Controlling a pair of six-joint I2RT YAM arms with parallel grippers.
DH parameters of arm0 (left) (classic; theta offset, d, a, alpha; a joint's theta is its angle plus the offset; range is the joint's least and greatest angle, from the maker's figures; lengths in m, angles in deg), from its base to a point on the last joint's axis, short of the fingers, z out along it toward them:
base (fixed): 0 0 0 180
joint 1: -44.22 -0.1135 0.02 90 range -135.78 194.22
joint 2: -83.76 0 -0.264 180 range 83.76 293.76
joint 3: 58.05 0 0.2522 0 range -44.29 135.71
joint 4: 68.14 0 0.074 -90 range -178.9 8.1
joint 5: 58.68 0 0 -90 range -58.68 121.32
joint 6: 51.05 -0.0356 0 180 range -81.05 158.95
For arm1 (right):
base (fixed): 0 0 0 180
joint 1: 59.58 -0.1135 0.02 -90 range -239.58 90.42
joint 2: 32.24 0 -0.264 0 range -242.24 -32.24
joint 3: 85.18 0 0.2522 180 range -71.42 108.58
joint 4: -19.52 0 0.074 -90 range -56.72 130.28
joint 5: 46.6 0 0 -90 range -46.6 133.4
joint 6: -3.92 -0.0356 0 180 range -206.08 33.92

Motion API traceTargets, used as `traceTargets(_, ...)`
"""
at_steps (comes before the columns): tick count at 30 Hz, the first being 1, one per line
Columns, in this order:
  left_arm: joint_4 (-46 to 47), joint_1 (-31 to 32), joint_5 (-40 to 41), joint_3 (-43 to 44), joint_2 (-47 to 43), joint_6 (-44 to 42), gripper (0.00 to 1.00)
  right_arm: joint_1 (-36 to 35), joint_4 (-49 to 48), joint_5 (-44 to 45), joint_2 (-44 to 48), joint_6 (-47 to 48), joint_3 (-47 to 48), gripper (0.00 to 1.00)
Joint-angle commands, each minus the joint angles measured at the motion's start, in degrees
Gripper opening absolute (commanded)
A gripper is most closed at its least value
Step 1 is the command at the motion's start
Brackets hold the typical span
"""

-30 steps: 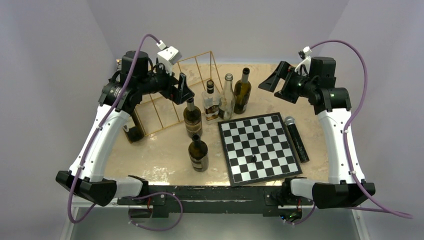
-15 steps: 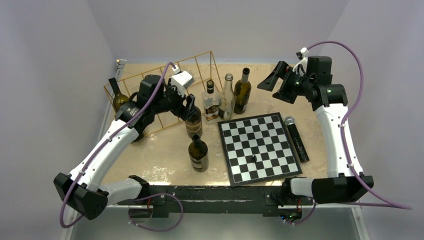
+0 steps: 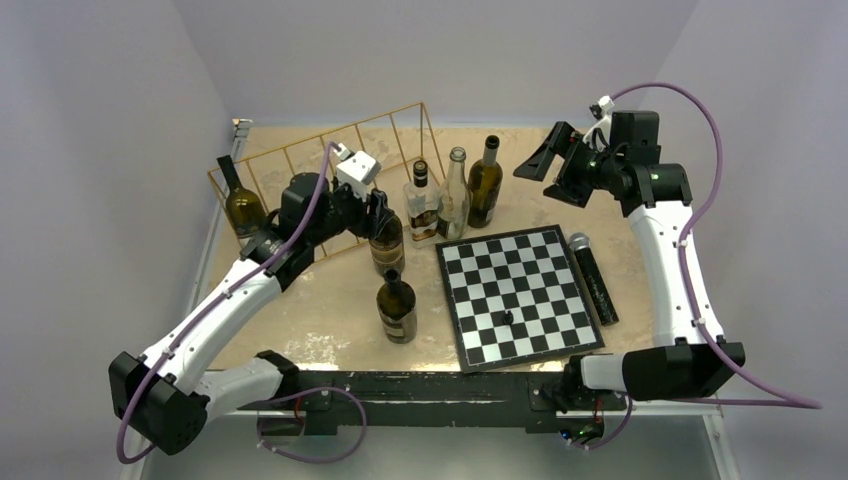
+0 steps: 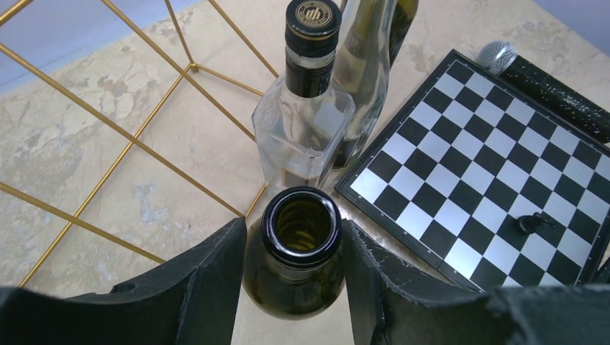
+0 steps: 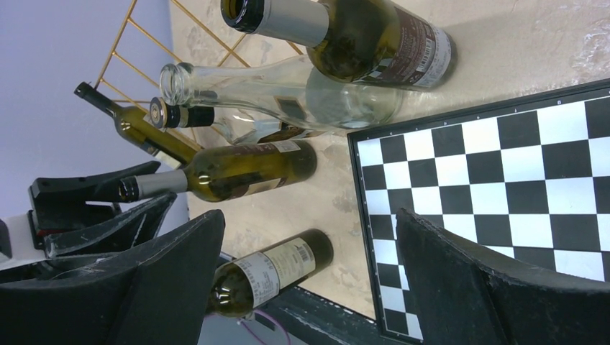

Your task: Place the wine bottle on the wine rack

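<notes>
A dark green wine bottle (image 3: 386, 245) stands upright just in front of the gold wire wine rack (image 3: 300, 160), its open mouth (image 4: 301, 223) near the middle of the left wrist view. My left gripper (image 3: 380, 215) is lowered over it with one finger on each side of the neck. Its jaws are open, and a thin gap shows beside the left finger (image 4: 216, 273). Another dark bottle (image 3: 240, 205) leans in the rack's left end. My right gripper (image 3: 535, 160) hangs open and empty in the air at the back right, away from the bottles.
A clear square bottle (image 3: 421, 205), a tall clear bottle (image 3: 456, 195) and a dark bottle (image 3: 485, 185) stand just right of the gripped neck. Another labelled bottle (image 3: 397, 305) stands nearer the front. A chessboard (image 3: 520, 295) with one black piece and a black microphone (image 3: 592, 275) lie to the right.
My left arm moved down over the standing bottle, and its jaws narrowed round the neck. The right gripper barely moved and narrowed slightly.
</notes>
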Motion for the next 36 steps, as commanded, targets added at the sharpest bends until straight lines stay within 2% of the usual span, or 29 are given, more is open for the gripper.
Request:
traceTargets(1, 9.3, 0.6, 3.7, -3.2, -2.1, 2.7, 0.54, 0.3, -0.4, -0.9, 0.5, -0.8, 2.1, 0.93)
traceTargets(5, 12.1, 0.9, 6.5, -6.3, -3.2, 2.3, 0.48, 0.3, 0.0, -1.0, 0.1, -0.9, 2.4, 0.93)
traceTargets(13, 20.6, 2.1, 9.0, -11.0, -4.3, 3.1, 0.48, 0.3, 2.3, -0.1, -0.6, 0.2, 4.2, 0.93)
traceTargets(23, 25.6, 4.2, 9.3, -14.3, -4.1, 3.9, 0.57, 0.3, 3.1, 0.1, -1.0, 0.2, 4.6, 0.93)
traceTargets(29, 25.4, 4.2, 11.6, -13.8, -3.3, 4.8, 0.42, 0.3, 3.4, 0.6, -0.7, 0.4, 4.0, 0.92)
traceTargets(30, 24.4, 4.2, 13.2, -12.9, -3.4, 5.3, 0.37, 0.4, 3.7, 0.7, -0.7, 0.4, 4.2, 0.92)
traceTargets(33, 23.3, 4.2, 16.5, -10.4, -4.0, 5.1, 0.04, 0.3, 3.9, 0.8, -0.6, 0.6, 4.8, 0.93)
traceTargets(34, 23.2, 4.2, 17.1, -9.8, -4.1, 4.8, 0.0, 0.3, 3.8, 0.8, -0.6, 0.6, 5.1, 0.93)
traceTargets(36, 22.7, 4.2, 17.4, -8.5, -4.3, 4.5, 0.0, 0.3, 3.8, 0.7, -0.6, 0.7, 5.7, 0.93)
